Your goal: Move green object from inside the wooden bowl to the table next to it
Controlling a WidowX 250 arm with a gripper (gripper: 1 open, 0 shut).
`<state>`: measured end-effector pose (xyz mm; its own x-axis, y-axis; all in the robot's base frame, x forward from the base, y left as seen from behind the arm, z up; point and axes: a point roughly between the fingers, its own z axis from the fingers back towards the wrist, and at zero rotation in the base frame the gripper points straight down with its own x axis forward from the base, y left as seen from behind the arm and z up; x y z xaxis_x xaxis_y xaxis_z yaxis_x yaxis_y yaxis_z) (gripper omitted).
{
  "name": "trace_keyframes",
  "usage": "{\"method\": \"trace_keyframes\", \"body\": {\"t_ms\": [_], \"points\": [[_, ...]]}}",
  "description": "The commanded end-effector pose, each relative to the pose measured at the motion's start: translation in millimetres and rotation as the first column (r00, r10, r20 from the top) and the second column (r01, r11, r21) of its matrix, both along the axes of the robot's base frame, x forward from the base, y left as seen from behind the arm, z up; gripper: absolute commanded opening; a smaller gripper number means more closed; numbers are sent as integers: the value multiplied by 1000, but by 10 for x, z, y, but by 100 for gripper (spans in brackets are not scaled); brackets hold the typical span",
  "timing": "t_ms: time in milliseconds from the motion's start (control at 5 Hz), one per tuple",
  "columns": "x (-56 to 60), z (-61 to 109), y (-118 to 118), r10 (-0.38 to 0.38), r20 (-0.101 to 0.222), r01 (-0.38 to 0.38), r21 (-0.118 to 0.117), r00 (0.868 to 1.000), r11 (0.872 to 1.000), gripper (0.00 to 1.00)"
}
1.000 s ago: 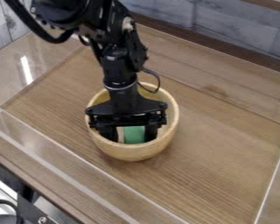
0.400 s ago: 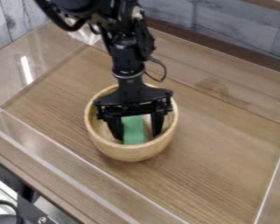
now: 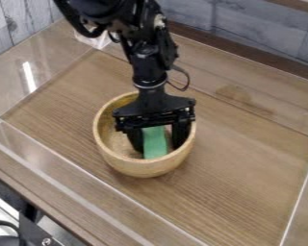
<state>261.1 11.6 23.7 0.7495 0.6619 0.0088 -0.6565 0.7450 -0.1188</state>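
A round tan wooden bowl sits near the middle of the brown wood-grain table. Inside it lies the bright green object, a flat elongated block leaning against the bowl's inner wall. My black gripper points straight down into the bowl, open, with one finger on each side of the block's upper end. The top of the block is partly hidden behind the gripper body. I cannot tell whether the fingers touch the block.
Clear acrylic walls run around the table's edges. The black arm reaches in from the upper left. A grey plank wall stands behind.
The gripper has shifted right and a bit deeper into the bowl and rolled slightly, now straddling the green block. The block has shifted slightly; the bowl has not moved.
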Motion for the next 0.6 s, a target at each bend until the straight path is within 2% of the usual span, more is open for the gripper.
{"method": "trace_keyframes", "body": {"t_ms": [0, 400], "points": [[93, -21, -74, 12, 24, -12, -6, 1000, 1000, 100], [58, -88, -150, -18, 18, 18, -13, 1000, 1000, 100]]}}
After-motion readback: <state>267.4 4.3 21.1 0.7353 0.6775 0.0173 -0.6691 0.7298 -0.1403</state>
